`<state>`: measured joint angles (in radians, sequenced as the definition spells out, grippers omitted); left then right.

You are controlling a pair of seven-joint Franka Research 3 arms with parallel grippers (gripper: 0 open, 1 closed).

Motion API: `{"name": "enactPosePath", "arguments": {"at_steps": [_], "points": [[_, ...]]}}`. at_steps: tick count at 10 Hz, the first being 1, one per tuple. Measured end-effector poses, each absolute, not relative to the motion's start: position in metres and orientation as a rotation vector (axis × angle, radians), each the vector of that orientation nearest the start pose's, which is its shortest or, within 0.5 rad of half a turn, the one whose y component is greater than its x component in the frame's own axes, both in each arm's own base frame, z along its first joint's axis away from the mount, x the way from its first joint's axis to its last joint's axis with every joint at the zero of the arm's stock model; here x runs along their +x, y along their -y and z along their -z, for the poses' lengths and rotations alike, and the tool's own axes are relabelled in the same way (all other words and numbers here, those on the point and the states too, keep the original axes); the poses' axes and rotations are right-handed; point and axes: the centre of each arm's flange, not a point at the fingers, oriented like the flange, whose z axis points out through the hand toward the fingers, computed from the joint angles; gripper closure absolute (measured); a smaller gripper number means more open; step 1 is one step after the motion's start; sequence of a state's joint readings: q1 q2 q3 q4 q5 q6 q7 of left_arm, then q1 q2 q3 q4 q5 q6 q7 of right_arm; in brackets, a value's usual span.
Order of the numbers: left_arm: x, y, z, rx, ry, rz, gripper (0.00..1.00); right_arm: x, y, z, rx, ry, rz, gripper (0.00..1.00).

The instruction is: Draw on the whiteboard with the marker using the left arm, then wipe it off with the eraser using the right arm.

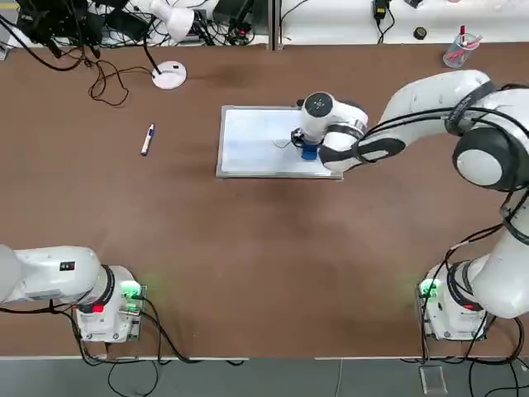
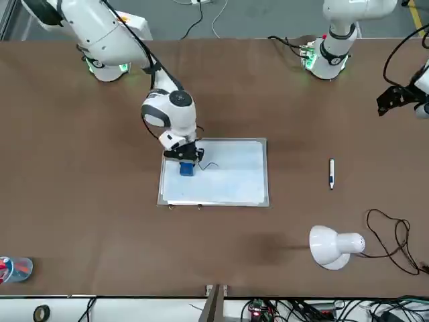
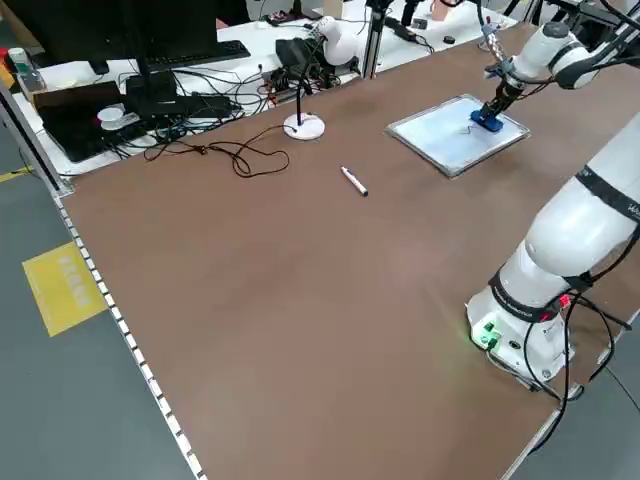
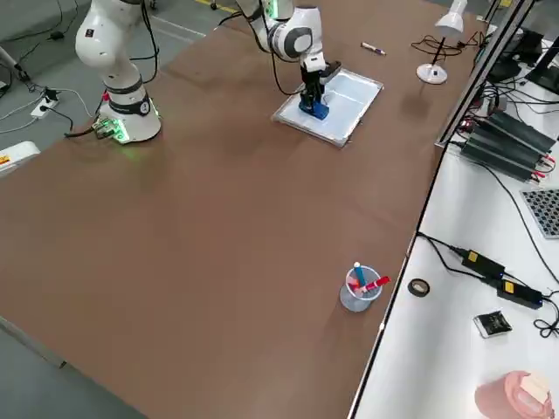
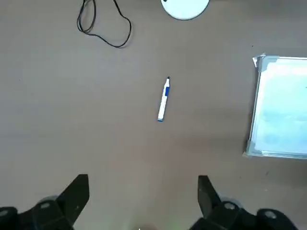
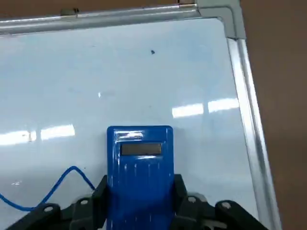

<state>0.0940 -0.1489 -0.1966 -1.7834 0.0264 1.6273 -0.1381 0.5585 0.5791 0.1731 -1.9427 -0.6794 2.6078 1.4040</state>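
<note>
The whiteboard [image 1: 256, 141] lies flat in the middle of the table, with a thin blue scribble [image 6: 53, 189] on it. My right gripper [image 1: 307, 149] is shut on the blue eraser [image 6: 139, 163], which rests on the board near its right edge, just beside the scribble [image 2: 211, 166]. The marker [image 1: 147, 139], white with a blue cap, lies on the table to the left of the board. My left gripper [image 5: 142, 191] is open and holds nothing, high above the table on the left side, with the marker [image 5: 163, 99] well below it.
A white desk lamp [image 1: 169, 74] with a black cable stands at the far edge, left of the board. A clear cup of pens [image 4: 360, 290] sits at the far right corner. Both arm bases [image 1: 107, 310] stand at the near edge.
</note>
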Motion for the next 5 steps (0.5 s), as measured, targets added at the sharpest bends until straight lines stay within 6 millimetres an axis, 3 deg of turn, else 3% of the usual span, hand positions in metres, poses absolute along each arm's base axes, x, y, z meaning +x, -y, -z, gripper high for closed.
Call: {"name": "enactPosePath", "arguments": {"at_steps": [5], "points": [[0.508, 0.054, -0.606, -3.085, 0.063, -0.006, 0.00, 0.455, -0.479, -0.189, -3.099, -0.257, 0.565, 0.45]]}}
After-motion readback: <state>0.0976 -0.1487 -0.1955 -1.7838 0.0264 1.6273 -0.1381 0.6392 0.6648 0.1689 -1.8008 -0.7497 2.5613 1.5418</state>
